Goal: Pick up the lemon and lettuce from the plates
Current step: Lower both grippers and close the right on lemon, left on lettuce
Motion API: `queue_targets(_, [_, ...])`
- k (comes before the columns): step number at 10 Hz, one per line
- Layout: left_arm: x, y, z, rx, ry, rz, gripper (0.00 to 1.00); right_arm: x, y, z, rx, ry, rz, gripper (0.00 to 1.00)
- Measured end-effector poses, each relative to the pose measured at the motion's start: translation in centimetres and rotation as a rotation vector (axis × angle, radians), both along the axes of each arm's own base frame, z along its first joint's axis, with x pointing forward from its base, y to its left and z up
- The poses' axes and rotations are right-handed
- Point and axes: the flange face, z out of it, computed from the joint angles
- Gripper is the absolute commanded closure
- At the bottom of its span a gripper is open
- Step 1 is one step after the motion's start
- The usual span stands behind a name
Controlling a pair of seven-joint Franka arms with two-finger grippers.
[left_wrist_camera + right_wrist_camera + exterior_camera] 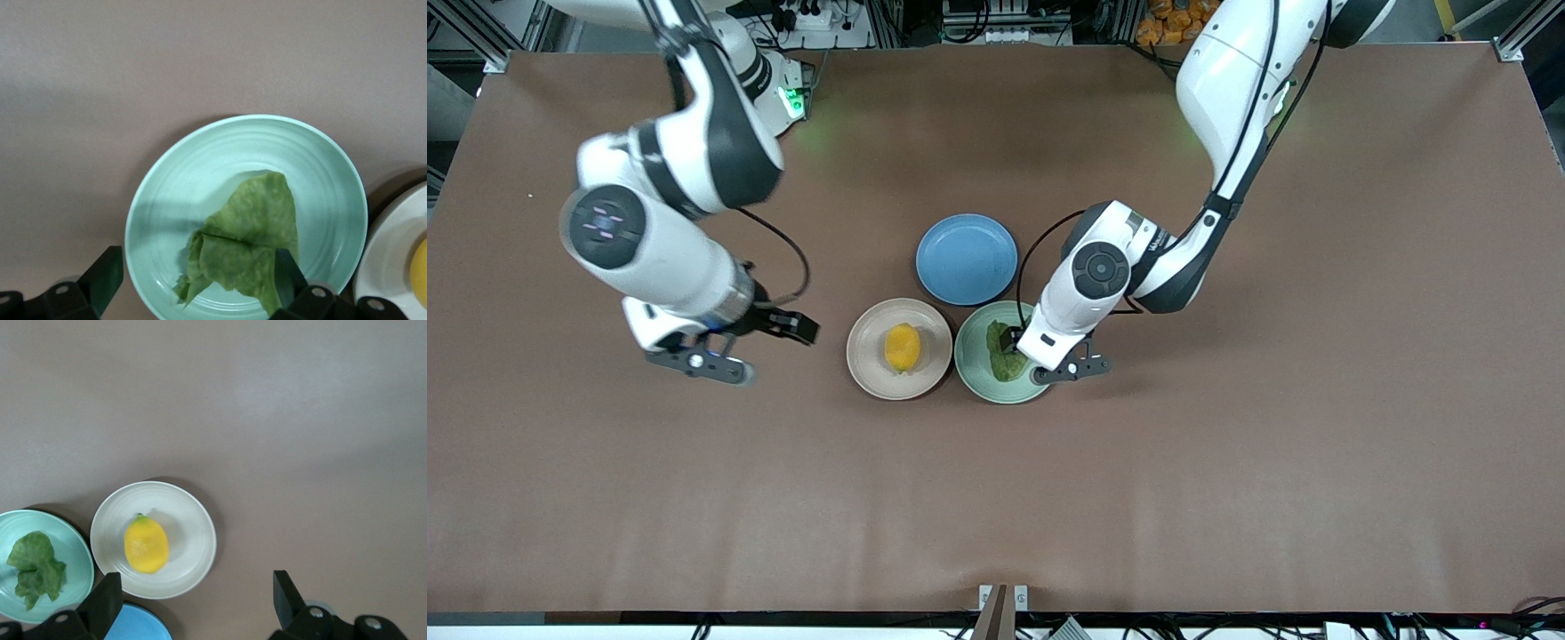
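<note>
Near the centre of the front view, three plates are grouped on the brown desk point(1227, 498). The lemon point(903, 347) is seen lying on the beige-pink plate point(867, 351), and the lettuce point(1003, 353) on the mint green plate point(971, 356) touching it. A blue plate point(967, 259) sits just above both in the frame. The left end effector point(193, 280) is held low over the mint plate, its fingers spread wide with the lettuce between them. The right end effector point(197, 600) is held above bare desk at the frame's left, fingers wide apart, nothing gripped.
</note>
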Motion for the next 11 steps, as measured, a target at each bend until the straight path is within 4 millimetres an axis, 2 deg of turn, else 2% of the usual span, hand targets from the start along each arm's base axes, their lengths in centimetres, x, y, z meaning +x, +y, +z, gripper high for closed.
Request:
queue_targets(2, [-0.7, -1.4, -1.3, -0.020, -0.022, 0.030, 0.00, -0.1, 2.8, -3.5, 0.004, -0.032, -0.020, 0.00])
queue_targets(4, [-1.6, -3.0, -3.2, -0.045, -0.047, 0.067, 0.00, -1.0, 5.1, -7.1, 0.008, -0.056, -0.014, 0.00])
queue_targets(7, [-2.6, -3.6, -6.2, -0.013, -0.054, 0.061, 0.00, -2.1, 8.0, -12.2, -0.002, -0.054, 0.015, 0.00])
queue_targets(9, [-3.2, -4.4, -7.1, -0.013, -0.075, 0.067, 0.00, -2.9, 10.0, -14.9, -0.008, -0.055, 0.029, 0.00])
queue_targets(11, [-3.2, -4.5, -7.0, -0.015, -0.080, 0.074, 0.00, -3.7, 11.3, -16.9, -0.004, -0.070, 0.044, 0.00])
